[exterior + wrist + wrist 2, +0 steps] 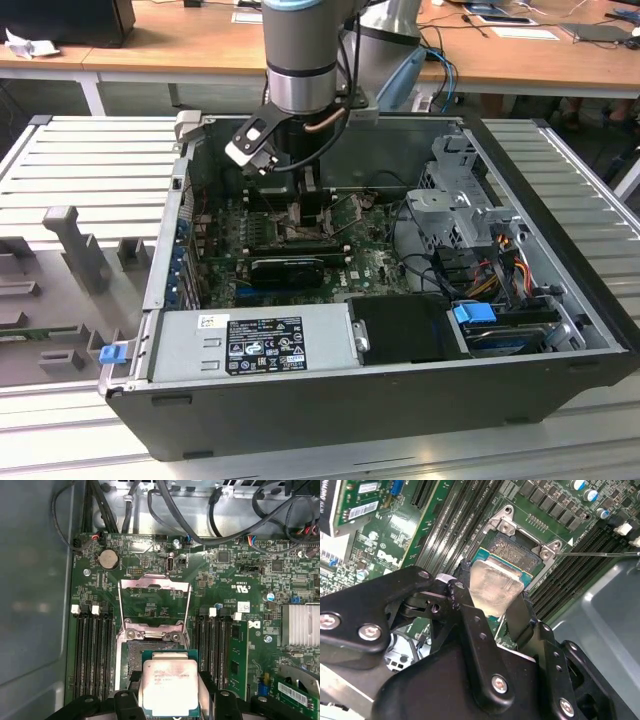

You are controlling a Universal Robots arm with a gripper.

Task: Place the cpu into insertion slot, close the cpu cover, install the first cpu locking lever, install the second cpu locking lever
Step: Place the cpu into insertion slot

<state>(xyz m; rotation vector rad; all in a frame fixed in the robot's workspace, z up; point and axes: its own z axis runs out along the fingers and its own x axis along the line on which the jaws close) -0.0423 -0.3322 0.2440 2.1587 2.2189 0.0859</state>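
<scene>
My gripper (170, 702) is shut on the cpu (169, 686), a square chip with a tan-grey metal face, with one black finger on each of two opposite sides. The chip hangs over the insertion slot (134, 652), covering most of it; whether it touches the slot cannot be told. In the second wrist view the cpu (495, 585) sits between the fingers (465, 602), with the slot's dark centre (517, 550) just beyond it. The silver cpu cover (155, 586) is swung open and lies away from the slot. A thin locking lever (600, 554) sticks out sideways. In the exterior view the gripper (308, 215) reaches down inside the computer case.
Long black memory slots (92, 650) flank the socket on both sides. A black card (288, 268) lies near the socket, the grey power supply (250, 345) sits at the case front, and a drive cage (460, 215) with cables is on the exterior view's right. Case walls (300, 410) enclose the board.
</scene>
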